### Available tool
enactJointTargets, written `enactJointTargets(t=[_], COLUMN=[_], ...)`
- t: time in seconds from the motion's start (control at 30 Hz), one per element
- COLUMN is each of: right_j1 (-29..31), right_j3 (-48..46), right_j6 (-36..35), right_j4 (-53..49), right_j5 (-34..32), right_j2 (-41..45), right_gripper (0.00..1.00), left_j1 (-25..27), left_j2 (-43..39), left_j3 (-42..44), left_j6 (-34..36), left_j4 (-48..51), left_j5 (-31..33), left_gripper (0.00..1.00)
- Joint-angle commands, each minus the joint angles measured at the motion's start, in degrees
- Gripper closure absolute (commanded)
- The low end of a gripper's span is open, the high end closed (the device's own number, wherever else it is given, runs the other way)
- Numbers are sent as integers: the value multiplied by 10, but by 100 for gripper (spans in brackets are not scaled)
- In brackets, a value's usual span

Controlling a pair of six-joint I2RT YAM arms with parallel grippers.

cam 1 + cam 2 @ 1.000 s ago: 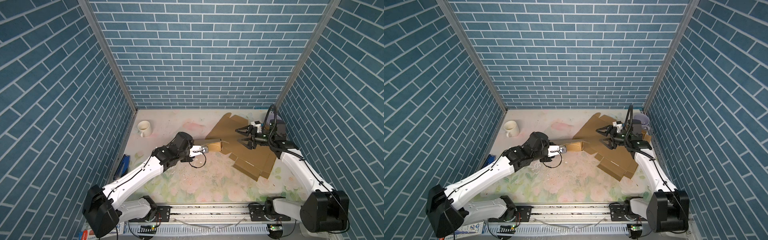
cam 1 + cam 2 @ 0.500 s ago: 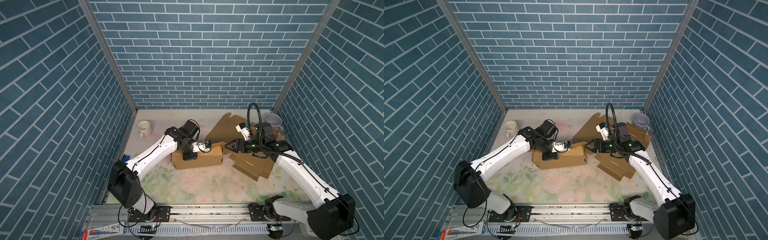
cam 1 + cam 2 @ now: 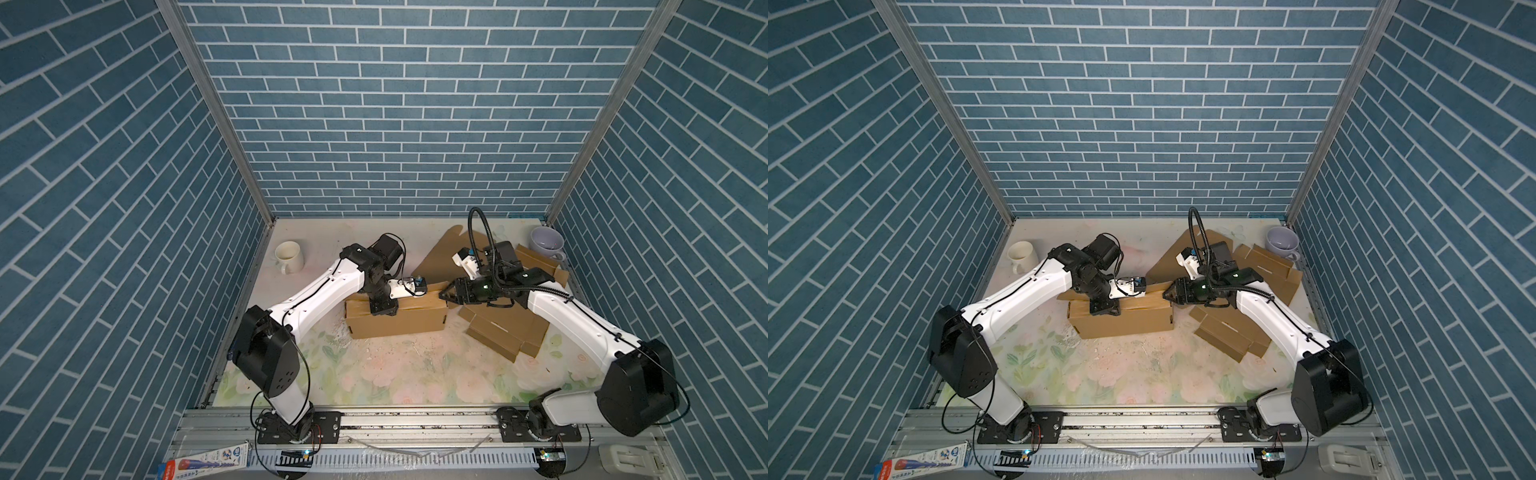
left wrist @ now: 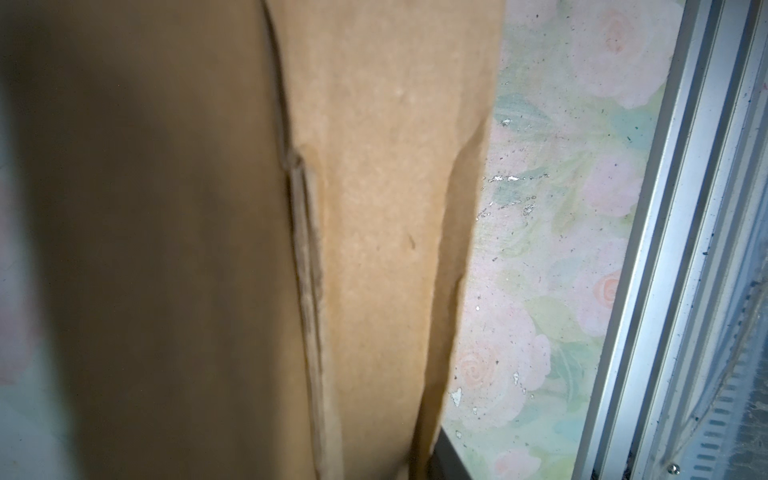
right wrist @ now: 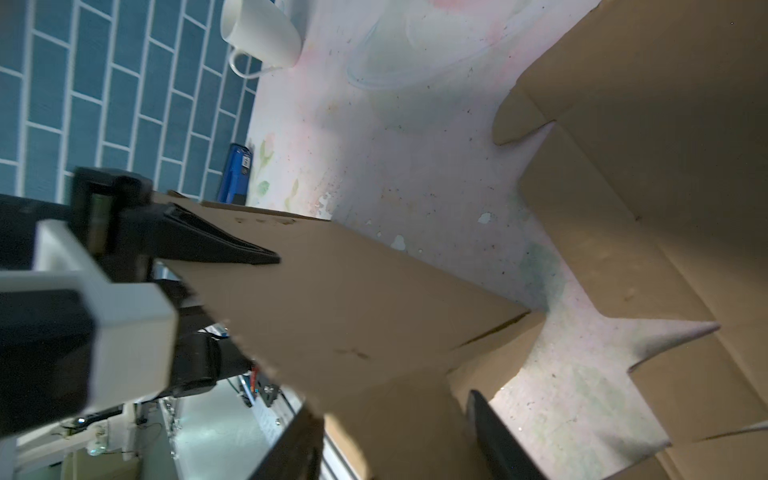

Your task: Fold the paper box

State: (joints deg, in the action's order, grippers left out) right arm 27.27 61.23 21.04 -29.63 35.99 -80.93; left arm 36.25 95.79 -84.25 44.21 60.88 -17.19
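Your left arm arches in and bends down at the wrist, with the left gripper (image 3: 382, 308) clamped on a top panel of the paper box (image 3: 399, 326), which stands mid-table (image 3: 415, 374). The right gripper (image 3: 443, 294) comes in level at the box's right top corner. Only the right wrist view shows its fingers (image 5: 494, 436) either side of the cardboard, and honestly I can't tell if they're pinching. The left wrist view is mostly blurry cardboard.

We see the box (image 3: 395, 322) mid-worktop (image 3: 415, 374), flat cardboard sheets (image 3: 505, 332) just right of it, a mug (image 3: 289, 256) back left, a cup (image 3: 545, 242) in the back right corner.
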Motion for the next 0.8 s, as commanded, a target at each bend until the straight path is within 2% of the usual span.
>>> enactJointTargets(t=[0.0,0.17,0.27,0.37,0.53,0.77], right_j1=[3,3,3,9,36,62], right_j3=[20,41,75,108,161,199], right_j6=[-26,-48,-90,-153,-212,-241], right_j4=[-19,-42,-97,-154,-211,-229], right_j5=[-28,-57,-92,-155,-227,-260], right_j2=[-23,4,24,37,9,-32], right_gripper=[57,58,45,42,51,63], left_j1=[1,1,1,0,1,0], left_j2=[37,48,53,61,62,57], left_j3=[5,2,-1,-4,-5,2], left_j6=[-2,-1,0,0,2,4], left_j4=[27,23,23,24,19,14], left_j5=[-40,-39,-39,-40,-41,-38], left_gripper=[66,66,67,68,69,71])
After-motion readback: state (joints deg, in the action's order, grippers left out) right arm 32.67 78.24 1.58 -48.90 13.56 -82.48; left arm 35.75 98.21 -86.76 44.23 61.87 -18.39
